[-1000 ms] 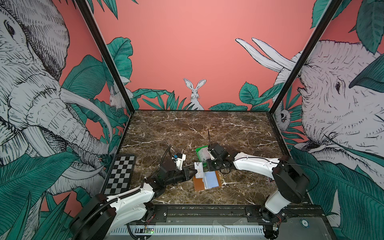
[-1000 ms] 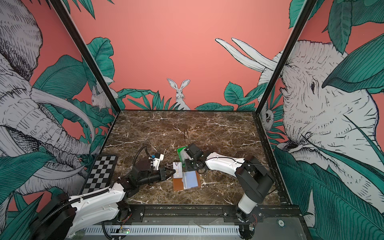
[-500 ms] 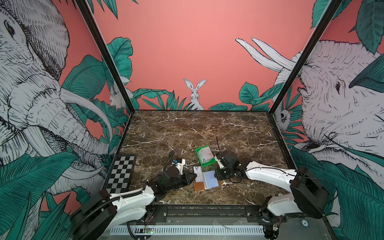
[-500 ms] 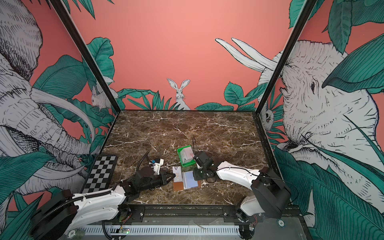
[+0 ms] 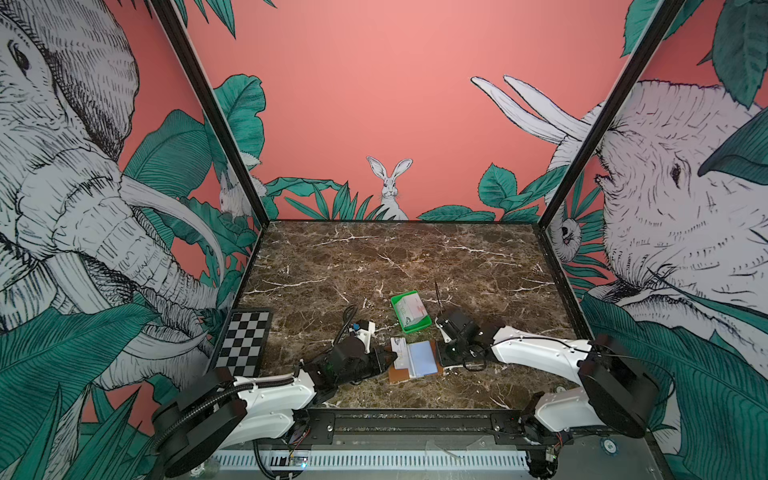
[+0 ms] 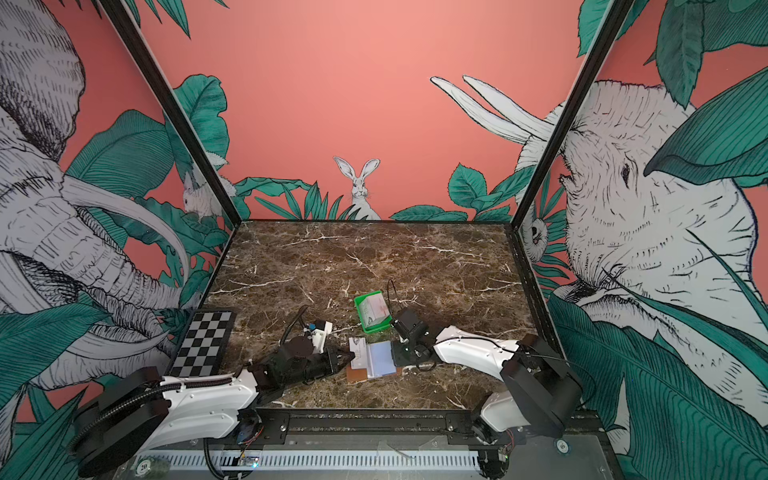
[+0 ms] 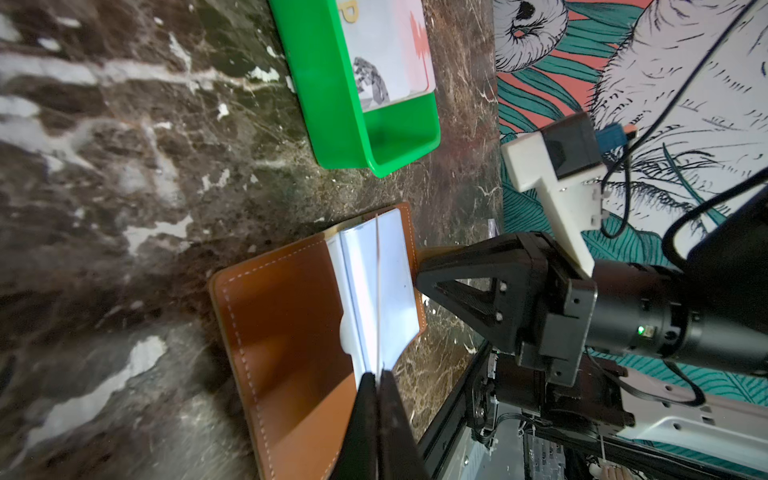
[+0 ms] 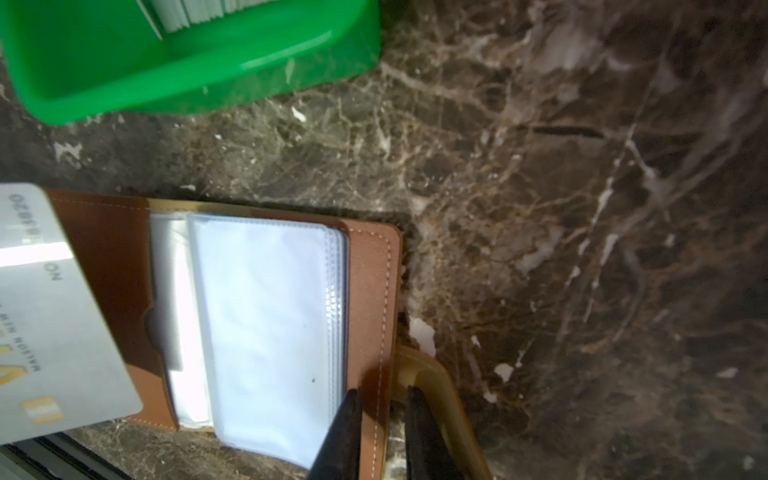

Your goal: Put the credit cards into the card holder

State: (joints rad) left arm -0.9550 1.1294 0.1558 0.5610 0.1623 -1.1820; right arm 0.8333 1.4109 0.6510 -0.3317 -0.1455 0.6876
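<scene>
left end effector (image 7: 376, 380) pinches a card (image 7: 377, 291) edge-on, lengthwise over the open card holder (image 7: 282, 316).

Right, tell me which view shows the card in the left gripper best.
The right wrist view: the card shows its printed face and chip. The left wrist view shows only its thin edge; in both top views it is small beside the wallet.

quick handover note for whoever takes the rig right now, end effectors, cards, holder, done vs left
Left end effector: shut on a white card, edge-on above the open card holder.
Right end effector: closing on the card holder's right cover edge, by the snap tab, to pin it open.
Green tray behind the holder has more cards.
Done: one card picked, holder open.
Left: slide it into a clear sleeve, then the rest.
</scene>
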